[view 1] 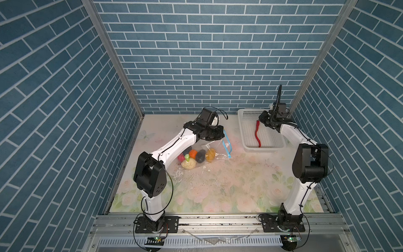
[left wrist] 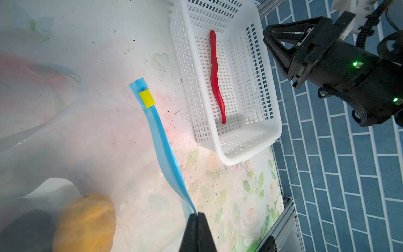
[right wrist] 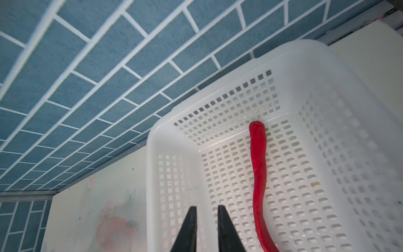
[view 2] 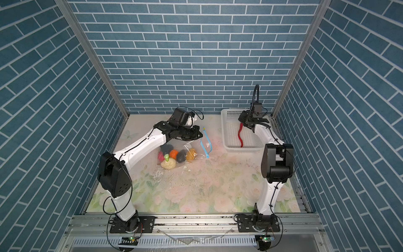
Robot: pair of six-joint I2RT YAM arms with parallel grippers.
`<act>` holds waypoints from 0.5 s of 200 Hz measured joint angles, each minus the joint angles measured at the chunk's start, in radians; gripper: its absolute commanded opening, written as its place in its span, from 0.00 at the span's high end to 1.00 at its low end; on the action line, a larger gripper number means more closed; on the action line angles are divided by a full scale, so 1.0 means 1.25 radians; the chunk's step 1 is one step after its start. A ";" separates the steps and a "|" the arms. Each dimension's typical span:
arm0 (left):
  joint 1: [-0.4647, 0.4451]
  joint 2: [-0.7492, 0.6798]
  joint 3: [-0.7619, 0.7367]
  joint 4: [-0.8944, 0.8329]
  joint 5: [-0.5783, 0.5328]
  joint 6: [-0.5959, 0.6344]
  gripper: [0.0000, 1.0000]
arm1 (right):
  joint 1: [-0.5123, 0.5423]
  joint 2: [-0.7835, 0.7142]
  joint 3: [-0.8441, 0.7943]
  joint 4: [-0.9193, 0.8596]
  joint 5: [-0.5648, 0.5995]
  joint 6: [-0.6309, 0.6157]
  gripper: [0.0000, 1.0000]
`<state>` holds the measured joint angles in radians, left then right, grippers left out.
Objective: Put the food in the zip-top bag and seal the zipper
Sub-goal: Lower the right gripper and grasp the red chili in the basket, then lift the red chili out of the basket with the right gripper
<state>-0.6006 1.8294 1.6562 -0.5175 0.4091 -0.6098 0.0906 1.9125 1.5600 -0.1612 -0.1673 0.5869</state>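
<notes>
The left gripper (left wrist: pixel 197 219) is clenched tight on the zipper (left wrist: pixel 162 141), the light-blue strip along the mouth of the zip-top bag (view 1: pixel 218 152). That edge looks lifted above the rest of the bag. The little yellow slider (left wrist: pixel 147 99) sits further along the strip, well apart from the pinch.

The bag itself lies left of the middle, toward the far edge of the floral surface (view 1: pixel 229 187), partly tucked under the left arm. A good bunch of the food is inside it:
- a pink lump (view 1: pixel 180 157)
- an orange one (view 1: pixel 192 153)
- a black one (view 1: pixel 200 157)
- a yellow-brown one (view 1: pixel 210 155)
- a cream one (view 1: pixel 188 165) with a green bit on top
- a dark piece (view 1: pixel 188 149) behind those, half hidden by the arm, so I can't tell what it is

The red chili (view 1: pixel 258 135) is not in the bag. It lies lengthwise on the floor of the white perforated basket (view 1: pixel 263 149), which sits in the far right corner of the surface.

The right gripper (right wrist: pixel 205 210) hovers over the far end of the basket, just beside the chili. Its jaws stand a narrow gap apart with nothing between them, and they aren't touching the chili.
</notes>
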 measured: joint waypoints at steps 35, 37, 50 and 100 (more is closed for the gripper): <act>0.000 0.000 -0.003 0.002 0.000 0.000 0.97 | 0.011 0.045 0.063 -0.099 0.061 -0.039 0.70; 0.000 0.000 -0.003 0.002 0.000 0.000 0.97 | 0.011 0.052 0.071 -0.106 0.063 -0.043 0.70; 0.000 -0.001 -0.008 0.006 0.000 0.000 0.97 | 0.012 0.113 0.137 -0.162 0.080 -0.065 0.66; 0.000 -0.006 -0.016 0.006 -0.001 0.001 0.97 | 0.011 0.351 0.339 -0.360 0.110 -0.114 0.56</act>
<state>-0.6010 1.8214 1.6363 -0.5102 0.4080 -0.6090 0.1047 2.3508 1.9835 -0.6109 -0.0303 0.4438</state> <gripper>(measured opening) 0.043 0.447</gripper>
